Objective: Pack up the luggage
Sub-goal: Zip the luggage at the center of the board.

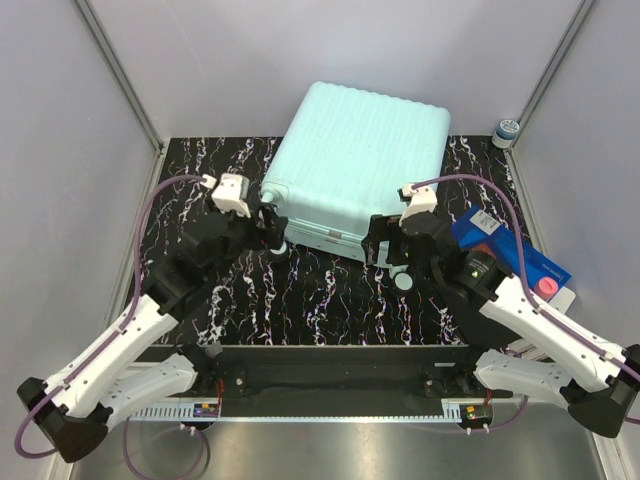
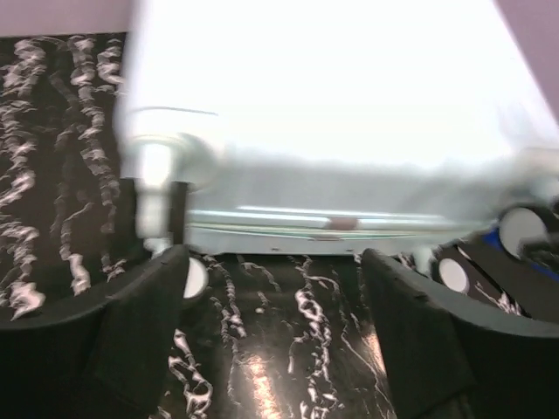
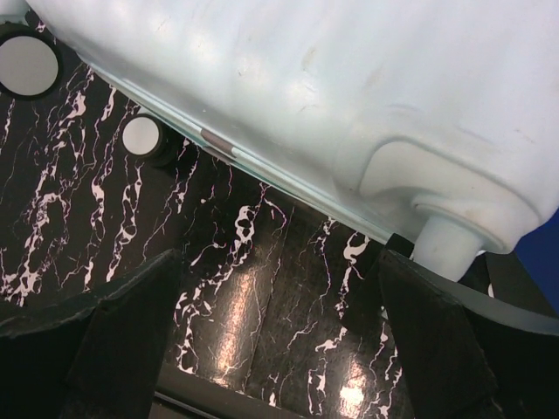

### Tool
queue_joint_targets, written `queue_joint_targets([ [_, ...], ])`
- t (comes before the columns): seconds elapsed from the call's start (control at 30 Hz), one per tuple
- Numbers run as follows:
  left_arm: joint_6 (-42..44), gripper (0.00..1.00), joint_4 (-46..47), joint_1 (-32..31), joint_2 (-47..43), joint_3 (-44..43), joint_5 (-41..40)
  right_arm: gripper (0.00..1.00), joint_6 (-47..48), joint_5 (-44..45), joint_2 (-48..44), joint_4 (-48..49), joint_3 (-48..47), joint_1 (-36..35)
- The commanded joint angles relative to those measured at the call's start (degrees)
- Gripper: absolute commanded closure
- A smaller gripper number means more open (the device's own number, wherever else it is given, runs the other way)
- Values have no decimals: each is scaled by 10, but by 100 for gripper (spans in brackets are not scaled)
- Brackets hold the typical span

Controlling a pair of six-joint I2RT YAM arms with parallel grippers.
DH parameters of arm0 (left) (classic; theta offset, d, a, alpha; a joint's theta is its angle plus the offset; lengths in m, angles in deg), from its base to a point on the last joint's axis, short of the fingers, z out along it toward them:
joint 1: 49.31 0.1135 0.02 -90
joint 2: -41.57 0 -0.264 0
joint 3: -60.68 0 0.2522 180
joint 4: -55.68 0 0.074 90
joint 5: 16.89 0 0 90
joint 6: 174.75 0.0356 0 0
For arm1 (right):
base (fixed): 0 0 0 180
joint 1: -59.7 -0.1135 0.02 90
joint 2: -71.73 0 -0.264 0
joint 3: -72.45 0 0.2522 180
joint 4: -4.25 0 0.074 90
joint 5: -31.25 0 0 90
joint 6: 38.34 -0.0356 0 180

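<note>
One closed luggage is being flanked on the table by two hands: the left hand and right hand are being held spread.

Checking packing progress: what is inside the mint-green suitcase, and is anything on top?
The luggage lies shut, ribbed shell up, with nothing on top. Its inside is hidden by the closed shell, so its contents cannot be told.

White arms with black joints, black tools, purple cables.
</note>
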Motion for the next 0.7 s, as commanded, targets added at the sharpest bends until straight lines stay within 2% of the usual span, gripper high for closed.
queue_joint_targets([
  [0.0, 38, 5, -52, 99, 3, -25, 28, 0, -12, -33, 9, 22, -22, 2],
  [0.1, 54, 2, -60, 156, 34, -37, 83, 0, -17, -50, 13, 30, -16, 2],
  [0.2, 62, 1, -55, 178, 64, -46, 115, 0, -23, -62, 15, 39, -8, 2],
  [0.67, 66, 2, 3, 190, 166, -59, 151, 0, -35, -89, 18, 55, 17, 2],
])
